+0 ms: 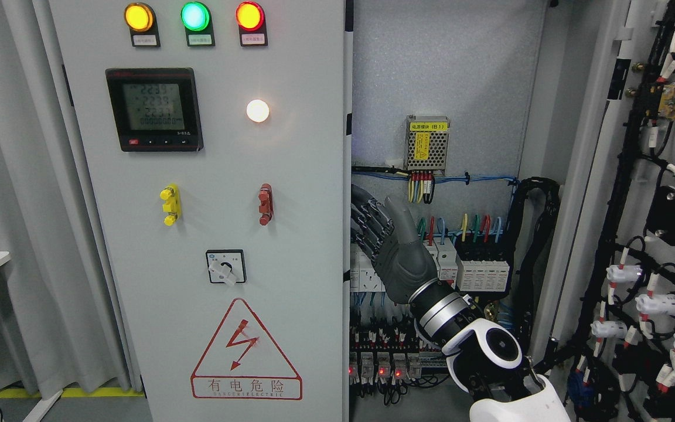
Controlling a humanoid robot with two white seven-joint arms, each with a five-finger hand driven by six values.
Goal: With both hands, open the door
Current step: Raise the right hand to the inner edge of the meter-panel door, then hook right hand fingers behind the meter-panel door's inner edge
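The right hand [393, 249] enters from the lower right, forearm angled up and to the left, and reaches into the open cabinet bay. Its dark fingers [367, 220] are open, their tips reaching behind the right vertical edge of the left door [220, 205], with the thumb raised and apart from them. The left door stands upright, long axis vertical, its face toward the camera, filling the left and centre of the scene. It carries three indicator lamps [194, 16] at the top, a digital meter [154, 109], a rotary switch [225, 266] and a red warning triangle [246, 351]. The right door [660, 234] is swung open at the far right, its wired inner face showing. Circuit breakers [478, 266] sit just right of the hand.
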